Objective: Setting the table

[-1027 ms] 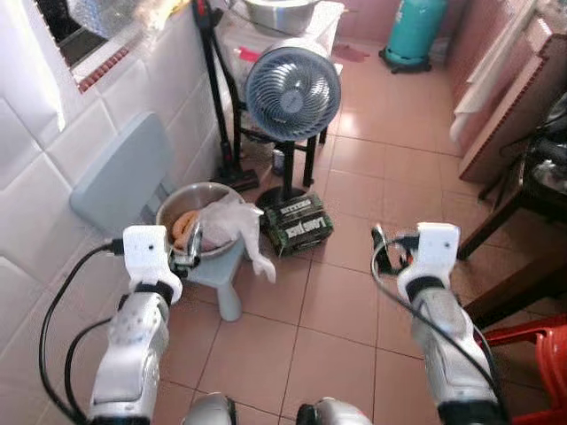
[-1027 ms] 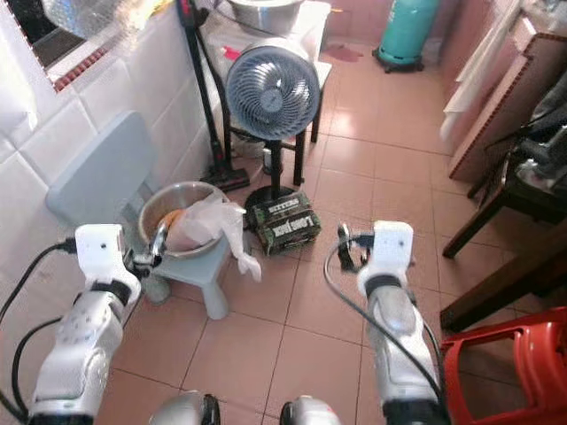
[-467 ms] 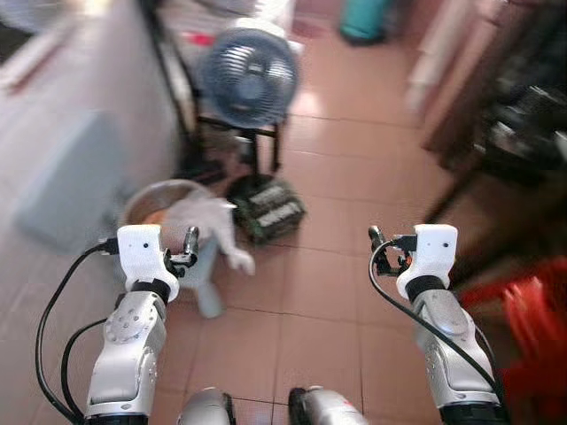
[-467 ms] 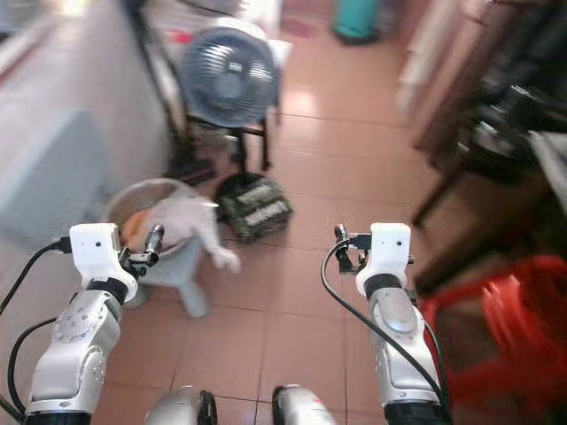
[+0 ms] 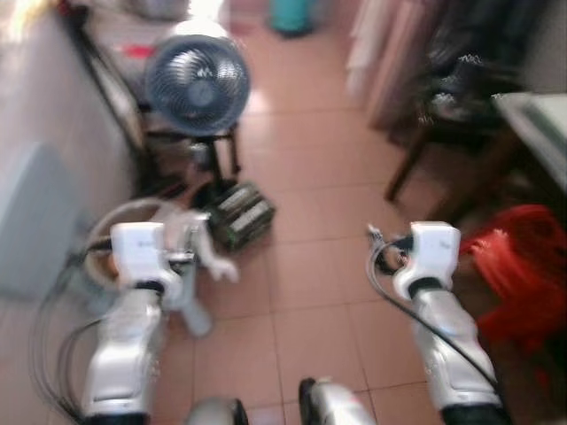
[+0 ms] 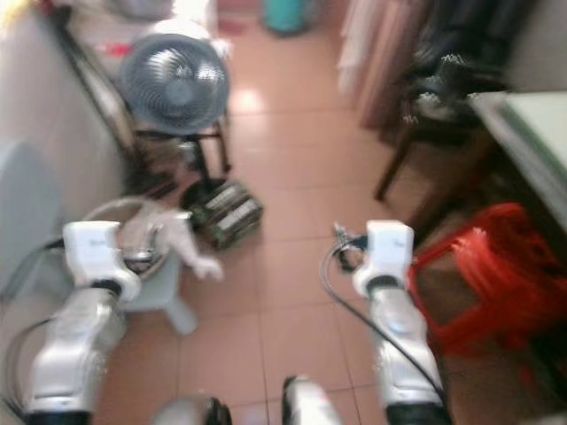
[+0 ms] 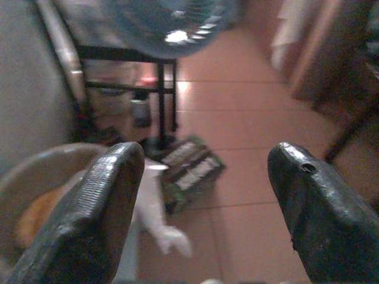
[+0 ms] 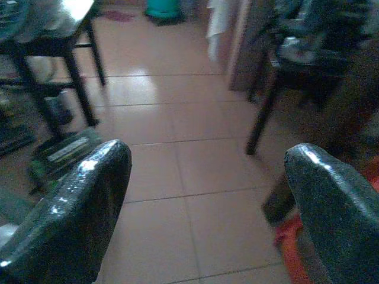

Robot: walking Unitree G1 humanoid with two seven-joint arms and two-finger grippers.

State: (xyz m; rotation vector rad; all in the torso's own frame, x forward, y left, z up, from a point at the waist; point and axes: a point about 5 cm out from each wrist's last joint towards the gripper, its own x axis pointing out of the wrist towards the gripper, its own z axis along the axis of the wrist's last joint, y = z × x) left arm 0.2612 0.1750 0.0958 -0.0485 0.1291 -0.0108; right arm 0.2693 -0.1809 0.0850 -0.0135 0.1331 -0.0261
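The left gripper (image 7: pixel 201 207) has its two black fingers (image 7: pixel 89 213) spread wide with nothing between them, and the right gripper (image 8: pixel 207 207) is the same: fingers (image 8: pixel 71 207) far apart, holding nothing. Both are held out in front of the body above the tiled floor (image 5: pixel 310 177), well apart from each other.

Past the left gripper, at about 10 o'clock in the head view, a metal bowl (image 5: pixel 111 217) sits on a small pale stool (image 5: pixel 190 305), with a white plastic bag draped over its rim and something orange inside (too blurred to name). Just beyond it lies a green pack (image 5: pixel 235 211) on the floor, and at 11 o'clock stands a fan (image 5: pixel 197 84) on a dark stand.

The table (image 5: pixel 536 124) shows as a pale edge at 2 o'clock, with a dark chair (image 5: pixel 443 115) beside it and a red plastic stool (image 5: pixel 518 266) at 3 o'clock, near the right arm.

Nothing to lay on the table is in hand yet, and no dish or cutlery can be made out on it through the blur. If the bowl is what gets carried, it is likely stiff, fairly light and slippery at its smooth metal rim; a pinch across the bare rim, away from the soft bag, would probably hold best, keeping it level so the contents stay in.
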